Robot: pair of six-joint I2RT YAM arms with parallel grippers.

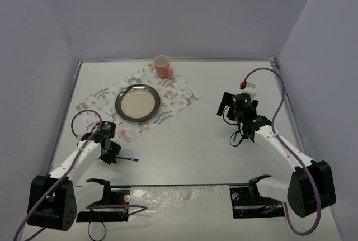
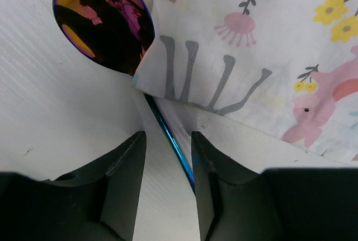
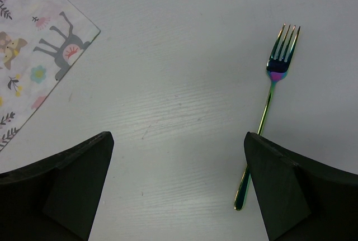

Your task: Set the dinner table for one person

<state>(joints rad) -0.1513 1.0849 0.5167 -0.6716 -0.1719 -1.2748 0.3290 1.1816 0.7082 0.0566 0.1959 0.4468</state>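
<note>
The white tabletop spans the whole booth floor. On its far left lies a printed placemat carrying a plate, with a pink cup at the mat's far corner. Near left, the left jaws stand released astride the handle of a spoon, whose bowl sits partly under the mat's corner. On the right, the right jaws gape wide, with a fork beside one finger.

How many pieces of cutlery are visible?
2: a spoon between the left fingers, by the placemat's edge; a fork on the table near the right fingers. Others may be hidden.
</note>
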